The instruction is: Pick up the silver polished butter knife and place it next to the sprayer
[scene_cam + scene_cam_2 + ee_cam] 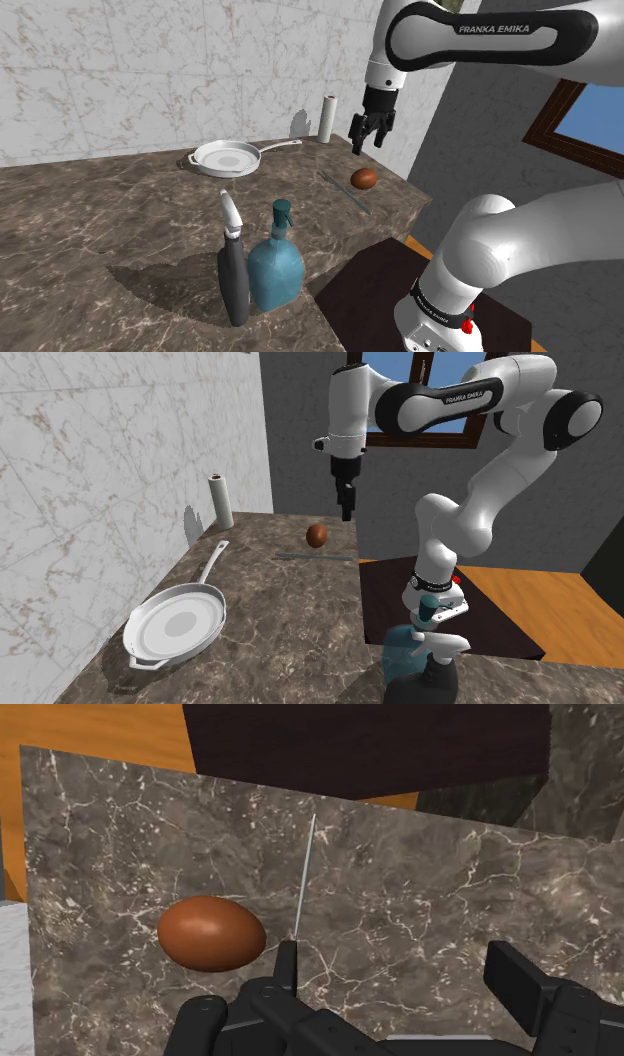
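Observation:
The butter knife [345, 190] is a thin grey sliver lying flat on the dark marble counter [120, 220], near its edge and just beside a brown egg [364, 178]. In the second exterior view the knife [313, 558] lies in front of the egg [317, 535]. My gripper [371, 132] hangs open in the air above them, holding nothing. Seen from the wrist, the knife [303, 879] runs away from my gripper [400, 974], its near end behind one finger. The sprayer [233, 270], a dark bottle with a white trigger, stands upright near the counter's front edge.
A blue pump bottle [276, 265] stands touching the sprayer. A white frying pan [228, 157] lies toward the back wall with its handle pointing at a paper towel roll [326, 120]. My dark stand [380, 290] sits beside the counter edge.

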